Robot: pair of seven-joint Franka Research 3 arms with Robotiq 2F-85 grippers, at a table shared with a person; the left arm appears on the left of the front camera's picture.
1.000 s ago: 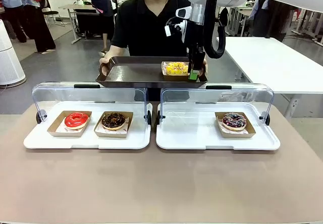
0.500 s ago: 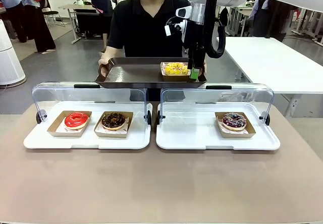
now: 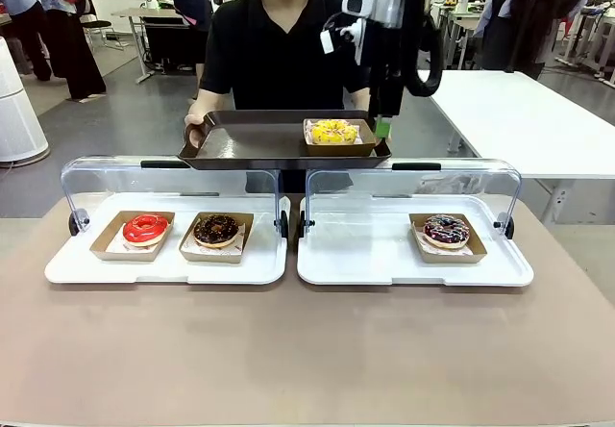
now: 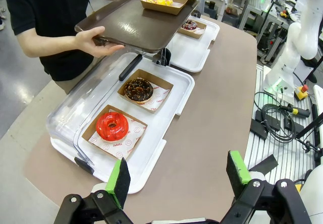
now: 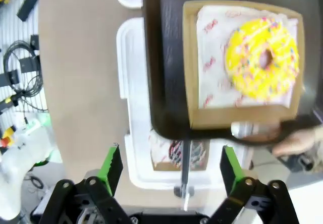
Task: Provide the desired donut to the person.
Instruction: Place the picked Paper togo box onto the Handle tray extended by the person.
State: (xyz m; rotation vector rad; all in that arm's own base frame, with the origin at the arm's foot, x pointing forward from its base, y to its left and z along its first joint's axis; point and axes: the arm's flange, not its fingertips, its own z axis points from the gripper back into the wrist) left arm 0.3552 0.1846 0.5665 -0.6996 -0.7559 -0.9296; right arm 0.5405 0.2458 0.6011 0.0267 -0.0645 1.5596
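Four donuts are in sight; the yellow sprinkled donut [image 3: 332, 131] lies in a cardboard boat [image 3: 338, 149] on the right part of the brown serving tray [image 3: 255, 140], which the person [image 3: 279, 52] holds level above the table's far edge, one hand [image 3: 196, 131] curled round the tray's end. The right gripper [image 3: 382, 125] hangs at the serving tray's right rim, jaws spread wide with nothing between them; from the front it looks just clear of the rim, though contact cannot be ruled out. In the right wrist view its green pads [image 5: 111, 166] stand far apart, the donut beyond them. On the near side of the serving tray sit two white display trays [image 3: 163, 275] with clear lids raised; the red-glazed donut [image 3: 145, 227] and the chocolate donut [image 3: 215, 229] lie on the left one, the purple-glazed donut [image 3: 445, 230] on the right one. The left gripper [image 4: 177, 176] hovers well back from the serving tray, wide open and empty.
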